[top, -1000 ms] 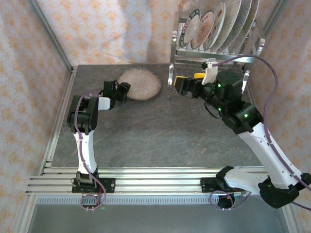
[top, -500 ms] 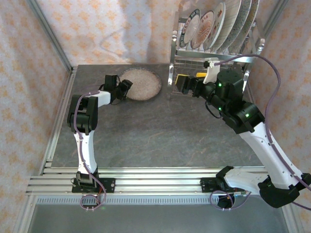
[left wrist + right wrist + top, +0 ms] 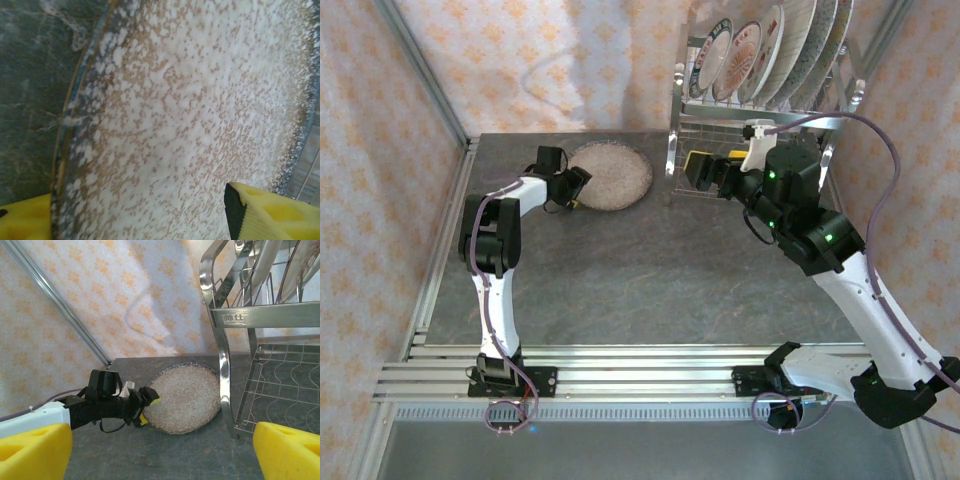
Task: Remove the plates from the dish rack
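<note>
A speckled beige plate (image 3: 612, 172) (image 3: 186, 396) (image 3: 190, 100) lies flat on the grey table, left of the dish rack. My left gripper (image 3: 574, 186) (image 3: 148, 409) (image 3: 145, 220) is at the plate's left rim, open, one yellow finger over the plate and the other at its edge. Several more plates (image 3: 760, 50) stand upright in the upper tier of the chrome dish rack (image 3: 760, 122) (image 3: 260, 315). My right gripper (image 3: 706, 172) (image 3: 160, 455) hovers open and holding nothing in front of the rack's lower tier.
The wire lower shelf (image 3: 285, 385) of the rack holds nothing. Patterned walls and an aluminium post (image 3: 420, 70) close in the table at the back and sides. Bare grey tabletop (image 3: 650, 270) stretches in front of both arms.
My left gripper's jaws have spread wider, and the wrist has shifted a little toward the back along the plate's left rim. The right arm edged slightly toward the rack.
</note>
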`<action>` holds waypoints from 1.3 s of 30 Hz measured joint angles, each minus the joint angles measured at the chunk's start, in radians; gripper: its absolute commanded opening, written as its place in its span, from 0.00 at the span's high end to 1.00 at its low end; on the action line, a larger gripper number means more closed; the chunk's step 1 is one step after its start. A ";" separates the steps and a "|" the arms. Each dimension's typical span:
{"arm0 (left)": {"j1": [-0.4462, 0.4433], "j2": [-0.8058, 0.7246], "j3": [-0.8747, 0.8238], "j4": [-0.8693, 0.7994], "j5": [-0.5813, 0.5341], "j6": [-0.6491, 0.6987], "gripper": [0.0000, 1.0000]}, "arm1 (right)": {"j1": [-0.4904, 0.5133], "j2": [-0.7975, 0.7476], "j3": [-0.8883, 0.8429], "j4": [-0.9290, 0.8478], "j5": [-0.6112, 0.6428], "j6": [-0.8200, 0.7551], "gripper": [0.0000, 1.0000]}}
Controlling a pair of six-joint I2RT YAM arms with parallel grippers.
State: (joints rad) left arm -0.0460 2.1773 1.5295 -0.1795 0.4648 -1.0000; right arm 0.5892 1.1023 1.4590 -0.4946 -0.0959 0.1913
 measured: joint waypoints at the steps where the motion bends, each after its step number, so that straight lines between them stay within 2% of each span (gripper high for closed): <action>1: 0.000 0.000 0.008 -0.018 -0.003 0.004 0.27 | 0.000 0.000 0.000 -0.001 0.006 0.000 0.07; 10: 0.000 -0.002 0.064 -0.169 -0.039 0.031 0.15 | 0.000 -0.021 0.000 -0.027 0.105 -0.009 0.08; 15: 0.000 -0.031 0.072 -0.283 -0.071 0.034 0.10 | 0.000 -0.029 0.055 -0.083 0.226 -0.056 0.11; 21: -0.002 -0.164 0.002 -0.368 -0.094 0.032 0.08 | -0.007 0.037 0.287 -0.198 0.488 -0.132 0.15; 25: -0.027 -0.320 -0.030 -0.417 -0.130 0.029 0.08 | -0.105 0.154 0.513 -0.306 0.586 -0.137 0.16; 27: -0.056 -0.401 -0.029 -0.430 -0.152 0.026 0.08 | -0.192 0.223 0.625 -0.375 0.586 -0.117 0.17; 32: -0.163 -0.583 -0.001 -0.466 -0.203 0.026 0.07 | -0.409 0.417 0.908 -0.523 0.488 -0.066 0.17; 39: -0.319 -0.742 0.046 -0.455 -0.259 0.093 0.07 | -0.610 0.507 0.949 -0.545 0.198 -0.055 0.21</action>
State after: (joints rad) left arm -0.3653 1.4357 1.5753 -0.6350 0.2054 -0.9070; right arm -0.0208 1.6093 2.4077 -1.0393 0.1017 0.1368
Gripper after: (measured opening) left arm 0.930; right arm 0.809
